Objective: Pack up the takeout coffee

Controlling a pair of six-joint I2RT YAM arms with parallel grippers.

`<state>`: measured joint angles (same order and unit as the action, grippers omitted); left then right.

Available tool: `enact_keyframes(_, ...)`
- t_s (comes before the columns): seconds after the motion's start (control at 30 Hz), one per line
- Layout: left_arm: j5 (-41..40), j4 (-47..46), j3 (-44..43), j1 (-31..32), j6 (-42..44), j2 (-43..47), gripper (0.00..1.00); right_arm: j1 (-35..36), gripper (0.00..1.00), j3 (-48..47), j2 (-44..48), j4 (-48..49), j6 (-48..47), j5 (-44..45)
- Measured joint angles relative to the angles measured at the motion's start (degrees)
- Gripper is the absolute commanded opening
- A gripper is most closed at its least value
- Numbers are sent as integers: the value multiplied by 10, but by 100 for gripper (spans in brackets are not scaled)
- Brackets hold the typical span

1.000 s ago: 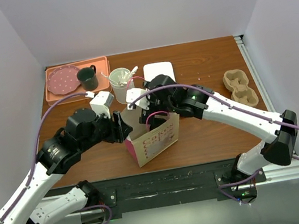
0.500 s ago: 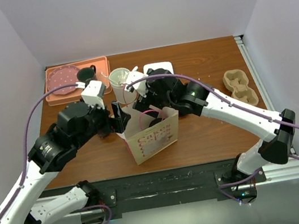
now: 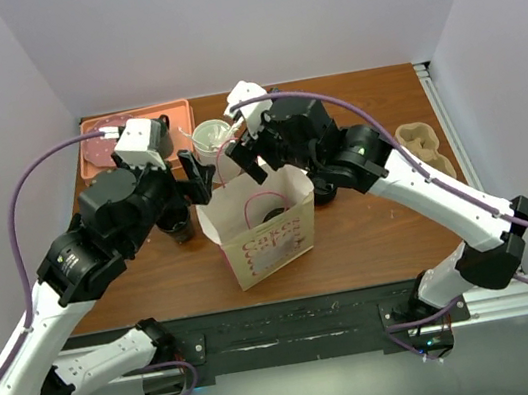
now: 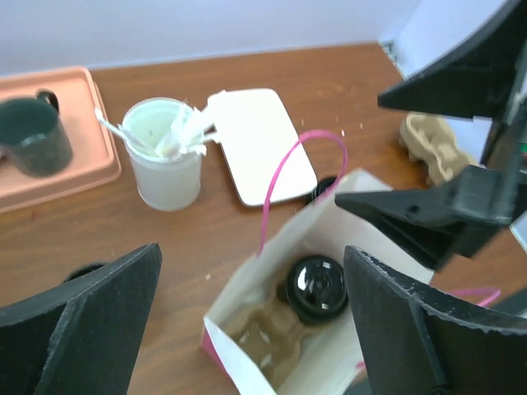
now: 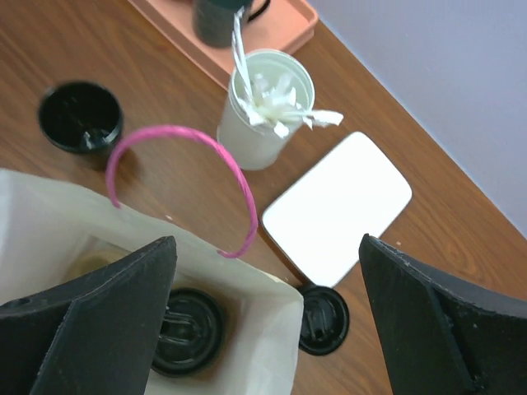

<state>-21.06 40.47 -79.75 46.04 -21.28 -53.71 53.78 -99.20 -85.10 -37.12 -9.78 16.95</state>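
A white paper bag (image 3: 270, 242) with pink lettering and pink handles (image 5: 181, 136) stands open at the table's middle. Inside it a coffee cup with a black lid (image 4: 317, 286) sits in a brown cardboard carrier (image 4: 259, 337). Above the bag's left rim hangs my left gripper (image 3: 198, 180), open and empty. My right gripper (image 3: 246, 160) is also open and empty, over the bag's back rim. In the right wrist view the lidded cup (image 5: 185, 329) lies below the left finger. A second black cup (image 5: 80, 115) stands open on the table left of the bag, and a loose black lid (image 5: 323, 319) lies by the bag's back right corner.
A clear cup of stirrers (image 4: 167, 152) and a white plate (image 4: 259, 144) are behind the bag. An orange tray (image 3: 94, 150) with a green mug (image 4: 33, 136) sits at the back left. A spare cardboard carrier (image 3: 429, 152) lies at the right.
Both arms have risen up and back from the bag. The left gripper opened wide and came off the bag's left rim. The right gripper lifted out of the bag.
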Motion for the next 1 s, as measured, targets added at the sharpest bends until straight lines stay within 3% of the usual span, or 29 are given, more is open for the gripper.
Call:
enact_keyframes(0.07,-14,-25,0,0,13,0,77,-1,84,-16,0,1,22,-10)
enact_keyframes(0.2,-68,-70,-5,-7,42,-17,77,-1,72,-55,-4,0,76,-11)
enact_keyframes(0.4,-60,-99,-78,-134,44,-126,72,-3,56,-186,-50,-8,162,1)
enact_keyframes(0.57,30,-108,-99,-228,9,-224,57,-5,56,-205,-53,-6,192,-6)
enact_keyframes(0.7,101,-123,-98,-308,-27,-280,55,-5,57,-176,-38,3,210,-22)
enact_keyframes(1.0,213,-191,-81,-322,-92,-388,45,-5,61,-139,-10,4,230,-25)
